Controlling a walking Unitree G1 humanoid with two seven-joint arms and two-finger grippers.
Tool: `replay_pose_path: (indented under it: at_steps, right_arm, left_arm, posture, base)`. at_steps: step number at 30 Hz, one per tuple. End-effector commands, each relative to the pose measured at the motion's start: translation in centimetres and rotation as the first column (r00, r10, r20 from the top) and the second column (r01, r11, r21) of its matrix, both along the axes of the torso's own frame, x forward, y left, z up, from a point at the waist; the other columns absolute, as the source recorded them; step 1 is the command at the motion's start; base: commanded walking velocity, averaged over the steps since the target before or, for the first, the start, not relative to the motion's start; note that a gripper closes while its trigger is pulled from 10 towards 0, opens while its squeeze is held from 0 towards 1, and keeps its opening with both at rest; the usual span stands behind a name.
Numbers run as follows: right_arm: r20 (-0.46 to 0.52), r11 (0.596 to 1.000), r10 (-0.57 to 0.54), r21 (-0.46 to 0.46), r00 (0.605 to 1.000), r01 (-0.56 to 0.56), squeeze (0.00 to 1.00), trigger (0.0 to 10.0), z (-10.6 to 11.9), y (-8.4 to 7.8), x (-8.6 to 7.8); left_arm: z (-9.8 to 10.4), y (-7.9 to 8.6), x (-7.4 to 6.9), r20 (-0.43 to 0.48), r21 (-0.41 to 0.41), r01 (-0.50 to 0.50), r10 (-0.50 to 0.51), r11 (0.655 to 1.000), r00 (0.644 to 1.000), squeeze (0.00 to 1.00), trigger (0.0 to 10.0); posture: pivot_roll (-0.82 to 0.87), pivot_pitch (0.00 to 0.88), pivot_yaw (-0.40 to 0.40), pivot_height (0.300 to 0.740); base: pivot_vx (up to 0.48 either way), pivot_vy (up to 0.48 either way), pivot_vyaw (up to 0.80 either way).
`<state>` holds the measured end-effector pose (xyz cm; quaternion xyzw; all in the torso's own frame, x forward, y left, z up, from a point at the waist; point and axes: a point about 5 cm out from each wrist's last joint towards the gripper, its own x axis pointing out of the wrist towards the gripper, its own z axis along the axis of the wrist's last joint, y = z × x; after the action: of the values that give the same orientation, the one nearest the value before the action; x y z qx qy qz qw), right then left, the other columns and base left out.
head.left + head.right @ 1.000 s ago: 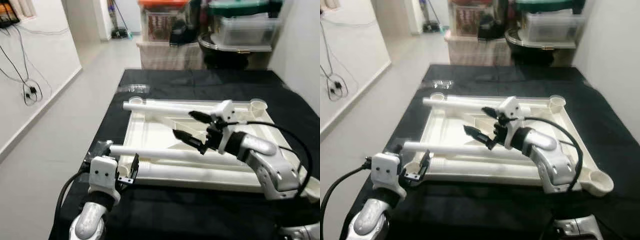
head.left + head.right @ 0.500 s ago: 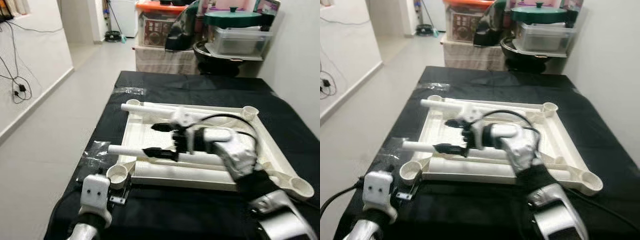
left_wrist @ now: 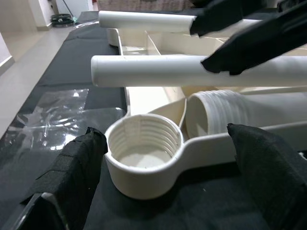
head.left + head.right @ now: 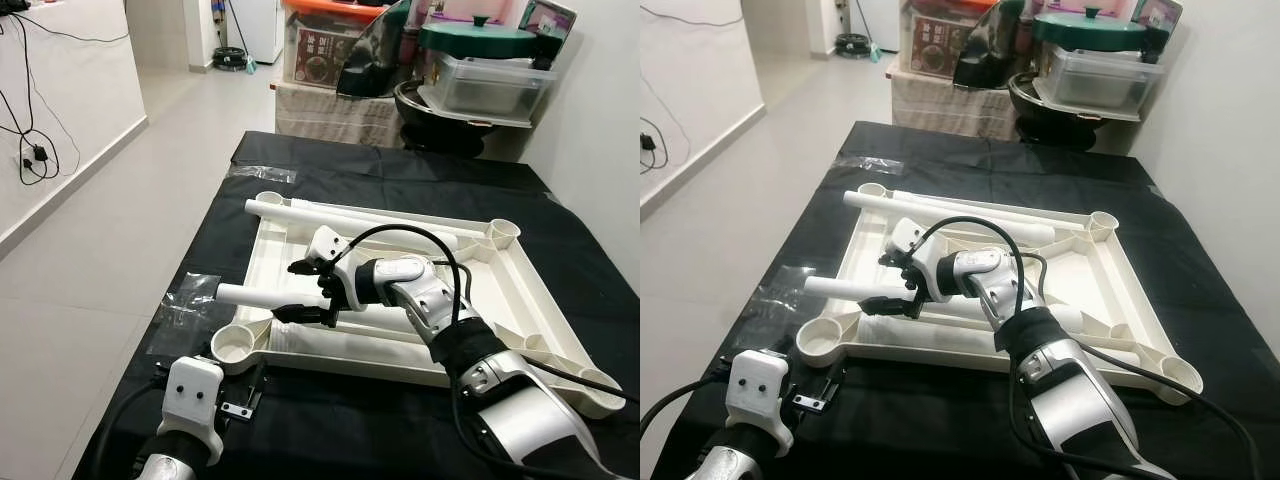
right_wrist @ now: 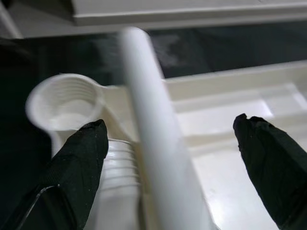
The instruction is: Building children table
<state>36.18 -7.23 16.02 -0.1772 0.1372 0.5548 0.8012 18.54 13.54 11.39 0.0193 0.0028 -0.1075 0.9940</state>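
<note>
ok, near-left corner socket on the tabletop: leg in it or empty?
Empty. The corner socket shows bare threads and floor; the white leg lies across the tray above it, between the right gripper's open fingers.

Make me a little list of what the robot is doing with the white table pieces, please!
surface: black cloth
table top: white, upside down, threaded leg sockets at its corners
nearest socket: empty
right gripper: open, fingers either side of a white leg tube, not yet closed
left gripper: open, low by the nearest socket
other legs: lying in the table top
</note>
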Motion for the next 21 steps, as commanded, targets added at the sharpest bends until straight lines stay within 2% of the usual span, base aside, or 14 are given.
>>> replay_pose_path:
  at_steps: [1,6,7,8,9,11,12,14,15,16,21]
  right_arm:
    - [-0.016,0.997,-0.077,-0.026,0.997,0.077,0.00,10.0,-0.7,-0.2,0.5]
    - [-0.060,0.985,-0.163,-0.074,0.985,0.158,0.00,10.0,-2.2,-0.6,0.7]
    - [-0.066,0.975,-0.207,-0.102,0.976,0.200,0.00,9.0,-2.9,-0.8,0.9]
    - [-0.066,0.975,-0.207,-0.102,0.976,0.200,0.00,9.0,-2.9,-0.8,0.9]
    - [-0.062,0.970,-0.212,-0.137,0.975,0.202,0.00,6.8,-3.5,-0.9,0.7]
    - [-0.061,0.969,-0.209,-0.145,0.976,0.198,0.00,6.8,-3.6,-1.0,0.6]
    - [-0.060,0.969,-0.202,-0.155,0.978,0.191,0.00,8.0,-3.8,-1.0,0.6]
    - [-0.060,0.969,-0.198,-0.160,0.978,0.186,0.00,8.0,-3.9,-1.0,0.5]
    - [-0.050,0.966,-0.200,-0.177,0.979,0.188,0.00,5.4,-4.1,-1.2,0.5]
    - [-0.042,0.963,-0.201,-0.190,0.979,0.190,0.00,0.0,-4.3,-1.3,0.5]
    - [-0.058,0.967,-0.179,-0.193,0.982,0.165,0.00,0.0,-4.6,-1.5,0.3]
  left_arm:
    - [0.0,-0.2,0.1,-0.004,0.005,0.015,-0.015,1.000,1.000,0.00,10.0]
    - [0.1,-0.3,0.3,-0.003,0.009,0.022,-0.022,1.000,1.000,0.00,10.0]
    - [0.0,-0.3,0.4,-0.004,0.011,0.022,-0.022,1.000,1.000,0.00,10.0]
    - [0.0,-0.3,0.4,-0.004,0.011,0.022,-0.022,1.000,1.000,0.00,10.0]
    - [0.0,-0.3,0.5,-0.003,0.014,0.024,-0.024,1.000,1.000,0.00,10.0]
    - [0.0,-0.3,0.5,-0.003,0.015,0.024,-0.024,1.000,1.000,0.00,10.0]
    - [0.0,-0.3,0.6,-0.003,0.016,0.024,-0.024,1.000,1.000,0.00,10.0]
    - [-0.1,-0.3,0.6,-0.003,0.016,0.024,-0.024,1.000,1.000,0.00,10.0]
    - [-0.1,-0.3,0.6,-0.003,0.017,0.022,-0.022,1.000,1.000,0.00,10.0]
    - [-0.1,-0.3,0.6,-0.003,0.018,0.020,-0.020,1.000,1.000,0.00,10.0]
    - [-0.1,-0.3,0.8,-0.003,0.021,0.015,-0.015,1.000,1.000,0.00,10.0]
  posture:
    - [0.13,0.000,-0.112,0.740]
    - [0.13,0.000,-0.111,0.740]
    - [0.13,0.000,-0.110,0.740]
    - [0.13,0.000,-0.110,0.740]
    - [0.13,0.000,-0.111,0.740]
    - [0.13,0.000,-0.111,0.740]
    - [0.13,0.000,-0.115,0.740]
    - [0.13,0.000,-0.115,0.740]
    - [0.13,0.000,-0.117,0.740]
    - [0.13,0.000,-0.117,0.740]
    - [0.13,0.000,-0.115,0.740]
  base:
    - [0.000,0.000,0.00]
    - [0.000,0.000,0.00]
    - [0.000,0.000,0.00]
    - [0.000,0.000,0.00]
    - [0.000,0.000,0.00]
    - [0.000,0.000,0.00]
    - [0.000,0.000,0.00]
    - [0.000,0.000,0.00]
    - [0.000,0.000,0.00]
    - [0.000,0.000,0.00]
    - [0.000,0.000,0.00]
